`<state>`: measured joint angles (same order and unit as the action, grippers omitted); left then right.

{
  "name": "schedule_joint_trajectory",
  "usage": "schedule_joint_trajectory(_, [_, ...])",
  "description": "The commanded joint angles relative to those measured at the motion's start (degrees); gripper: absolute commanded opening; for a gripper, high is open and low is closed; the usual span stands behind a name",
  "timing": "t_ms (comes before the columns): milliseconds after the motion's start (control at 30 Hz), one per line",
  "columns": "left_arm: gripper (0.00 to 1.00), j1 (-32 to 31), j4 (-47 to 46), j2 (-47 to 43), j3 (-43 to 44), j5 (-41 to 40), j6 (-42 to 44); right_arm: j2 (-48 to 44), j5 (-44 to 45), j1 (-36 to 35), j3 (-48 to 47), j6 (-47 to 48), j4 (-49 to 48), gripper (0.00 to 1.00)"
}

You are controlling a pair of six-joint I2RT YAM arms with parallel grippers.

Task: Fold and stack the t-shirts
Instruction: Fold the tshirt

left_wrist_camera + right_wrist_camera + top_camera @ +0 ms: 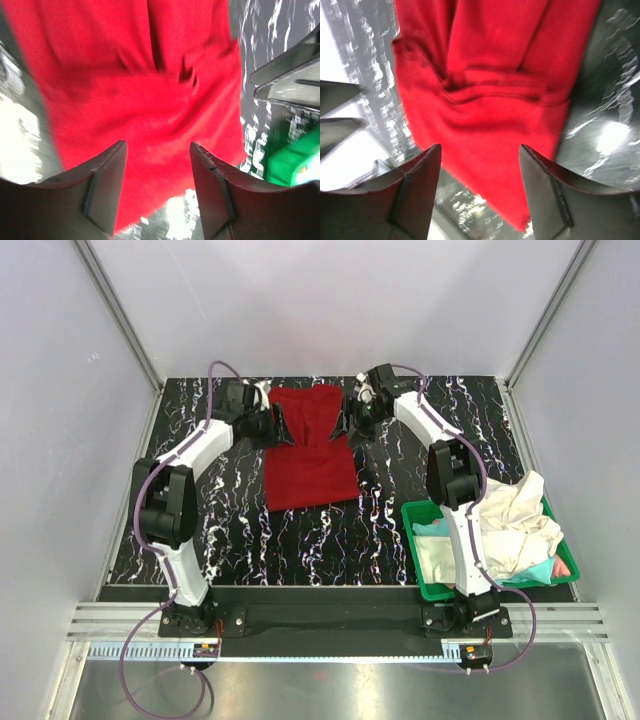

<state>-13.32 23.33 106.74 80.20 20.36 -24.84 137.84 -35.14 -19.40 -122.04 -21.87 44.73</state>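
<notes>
A deep red t-shirt (310, 450) lies folded into a long strip on the black marbled table (250, 530), running from the far edge toward the middle. My left gripper (283, 424) is open at the strip's far left edge. My right gripper (342, 422) is open at its far right edge. In the left wrist view the red shirt (150, 100) fills the space past the open left gripper (158, 150). In the right wrist view the red shirt (485, 100) lies just past the open right gripper (480, 152). Neither gripper holds cloth. Cream-white (515, 520), teal (432, 528) and pinkish (561, 566) shirts lie in the bin.
A green plastic bin (432, 590) stands at the near right of the table, heaped with shirts, and shows in the left wrist view (290, 162). White walls with metal rails enclose the table on three sides. The right arm's links pass over the bin's left side.
</notes>
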Motion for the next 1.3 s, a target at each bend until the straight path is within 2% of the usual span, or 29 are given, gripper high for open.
schedule_joint_trajectory(0, [0.61, 0.5, 4.6, 0.7, 5.0, -7.9, 11.6, 2.7, 7.0, 0.4, -6.8, 7.7, 6.1, 0.72])
schedule_joint_trajectory(133, [0.62, 0.5, 8.7, 5.4, 8.3, -11.6, 16.0, 6.0, 8.7, 0.5, -12.7, 11.4, 9.3, 0.71])
schedule_joint_trajectory(267, [0.62, 0.5, 9.2, 7.4, 9.0, -12.9, 17.3, 7.4, 9.7, 0.5, -13.2, 12.5, 8.7, 0.65])
schedule_joint_trajectory(333, [0.62, 0.5, 9.2, 8.1, 9.0, -12.8, 17.3, 7.8, 9.3, 0.5, -13.3, 12.1, 7.9, 0.60])
schedule_joint_trajectory(567, [0.59, 0.6, 7.9, 9.7, 9.4, -13.4, 15.8, 10.3, 8.4, 0.5, -16.2, 10.1, 7.5, 0.51])
schedule_joint_trajectory(1067, [0.49, 1.4, 8.7, 14.3, 14.7, -13.0, 12.8, 12.4, 6.7, 0.6, -18.4, 6.8, 6.2, 0.40])
schedule_joint_trajectory(1100, [0.40, 1.5, 9.3, 14.7, 15.2, -13.0, 12.7, 12.4, 6.8, 0.5, -18.5, 6.4, 6.1, 0.34])
schedule_joint_trajectory(1167, [0.37, 1.4, 9.3, 14.6, 15.4, -13.0, 12.6, 12.4, 6.8, 0.6, -18.6, 6.3, 5.9, 0.33])
schedule_joint_trajectory(1267, [0.20, 1.5, 9.5, 14.6, 16.1, -13.0, 12.5, 12.2, 7.3, 0.5, -19.4, 5.8, 5.8, 0.22])
